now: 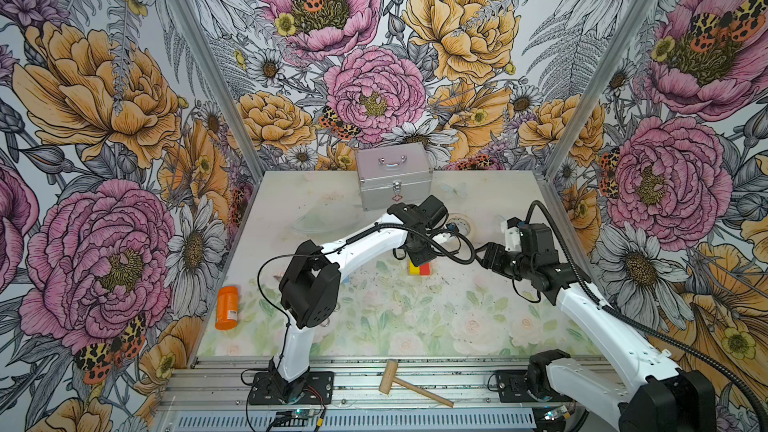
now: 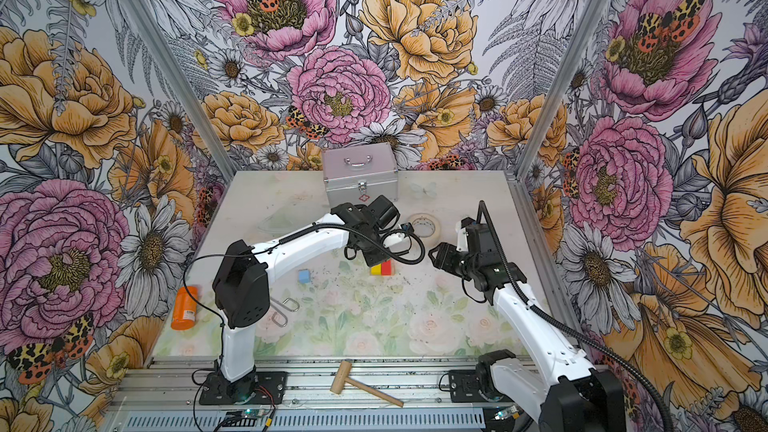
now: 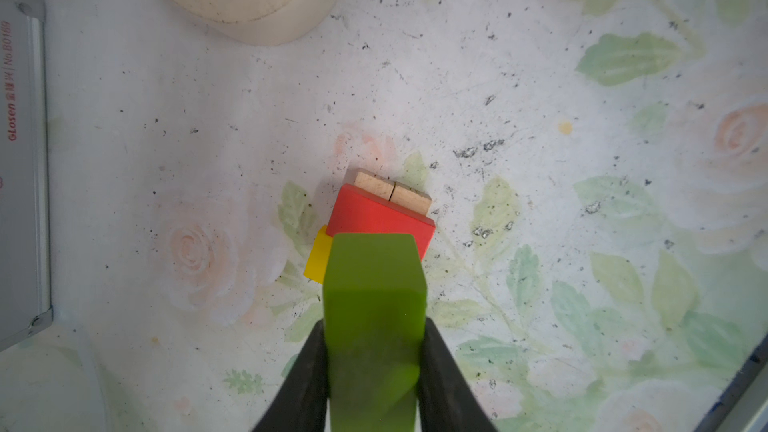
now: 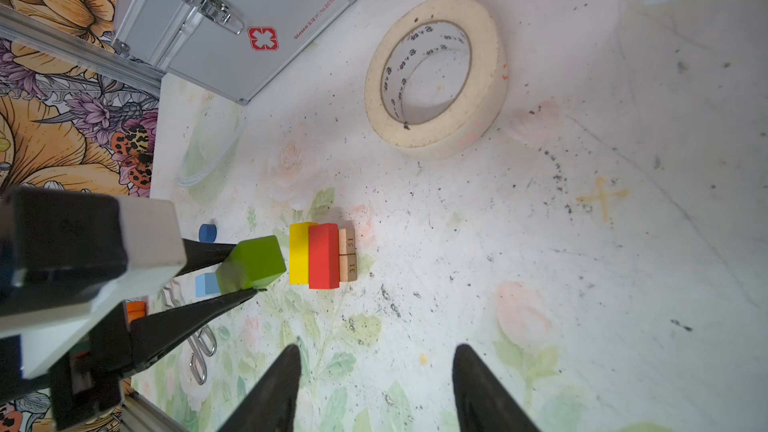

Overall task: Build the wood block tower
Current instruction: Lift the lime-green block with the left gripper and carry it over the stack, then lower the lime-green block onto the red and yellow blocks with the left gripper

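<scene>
The tower stands mid-table: two tan bars (image 3: 392,191) side by side, with a red bar (image 3: 374,218) and a yellow bar (image 3: 318,257) laid across them. The same yellow bar (image 4: 301,253) and red bar (image 4: 323,255) show in the right wrist view. My left gripper (image 3: 374,326) is shut on the green bar (image 3: 374,284) and holds it just above the yellow side of the stack. A light blue cube (image 2: 304,276) and a dark blue cylinder (image 4: 207,232) lie on the table left of the tower. My right gripper (image 4: 377,349) is open and empty, right of the tower.
A silver metal case (image 1: 395,178) stands at the back. A roll of masking tape (image 2: 424,224) lies behind the tower. An orange bottle (image 1: 227,307) lies at the left edge, metal clips (image 2: 284,311) near the left arm, and a wooden mallet (image 1: 409,384) on the front rail.
</scene>
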{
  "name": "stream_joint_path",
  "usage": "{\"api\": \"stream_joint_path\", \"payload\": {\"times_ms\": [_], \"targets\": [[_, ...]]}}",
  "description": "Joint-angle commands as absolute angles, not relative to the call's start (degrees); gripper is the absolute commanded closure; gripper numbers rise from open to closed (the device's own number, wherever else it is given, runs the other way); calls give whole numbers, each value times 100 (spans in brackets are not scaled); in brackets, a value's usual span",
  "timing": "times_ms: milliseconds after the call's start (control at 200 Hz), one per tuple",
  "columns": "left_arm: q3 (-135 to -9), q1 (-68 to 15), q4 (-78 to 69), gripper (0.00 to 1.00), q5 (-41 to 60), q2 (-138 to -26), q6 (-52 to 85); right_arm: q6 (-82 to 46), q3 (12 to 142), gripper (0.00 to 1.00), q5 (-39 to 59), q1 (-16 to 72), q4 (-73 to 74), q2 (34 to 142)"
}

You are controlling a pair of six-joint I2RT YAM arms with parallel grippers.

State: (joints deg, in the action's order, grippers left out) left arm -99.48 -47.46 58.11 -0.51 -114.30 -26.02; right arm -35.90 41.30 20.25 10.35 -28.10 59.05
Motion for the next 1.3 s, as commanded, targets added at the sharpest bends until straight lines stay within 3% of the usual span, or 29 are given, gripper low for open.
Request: {"api": "stream_joint_path", "payload": {"times_ms": [0, 1296], "targets": [[-10011, -4672, 5748, 100, 153, -11474, -2875, -3515, 4065, 40, 2125, 976, -2843, 5793], [-9830, -4487, 5748, 100, 390, -11827, -4007, -3470, 3932, 40, 2161, 861, -2841, 5959]]}}
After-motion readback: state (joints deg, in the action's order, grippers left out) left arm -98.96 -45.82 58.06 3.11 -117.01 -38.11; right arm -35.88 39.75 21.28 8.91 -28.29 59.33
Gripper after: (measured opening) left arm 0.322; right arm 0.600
